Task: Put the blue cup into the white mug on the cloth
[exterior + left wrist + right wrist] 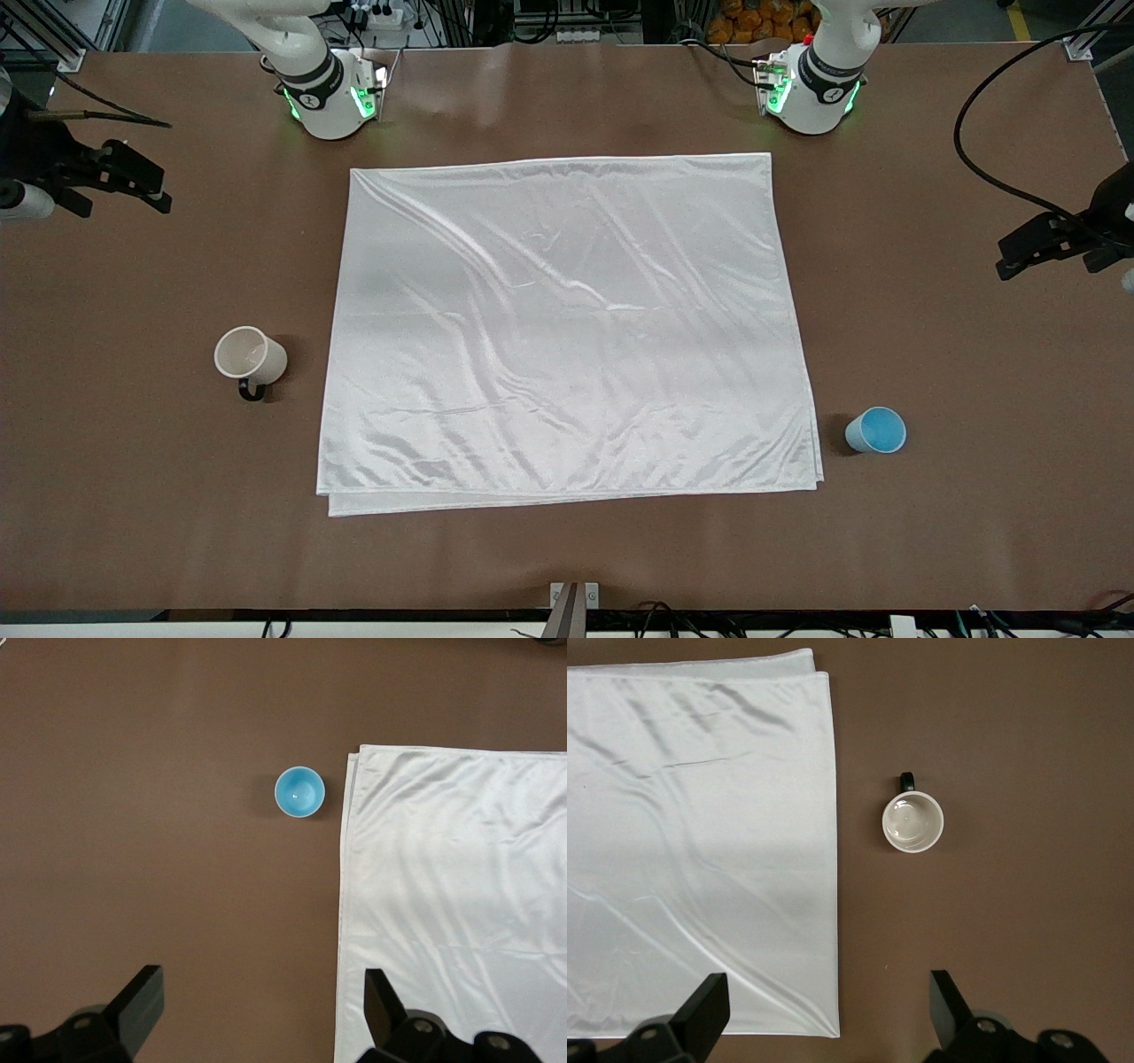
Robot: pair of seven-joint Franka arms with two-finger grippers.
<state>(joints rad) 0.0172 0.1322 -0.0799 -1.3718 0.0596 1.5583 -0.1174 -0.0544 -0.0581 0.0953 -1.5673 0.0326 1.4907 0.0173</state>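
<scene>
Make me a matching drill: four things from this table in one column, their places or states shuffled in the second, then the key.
1. blue cup
2. white mug
3. cloth
4. left pincer

A. spread flat mid-table
B. open, over bare table and the cloth's edge
C. on bare table, toward the right arm's end
D. on bare table, toward the left arm's end

Pairs: 1-D, 2-C, 3-A, 4-B

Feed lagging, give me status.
Left gripper and right gripper open, waiting high. Blue cup, white mug flank cloth, upright. Nothing blocking.
</scene>
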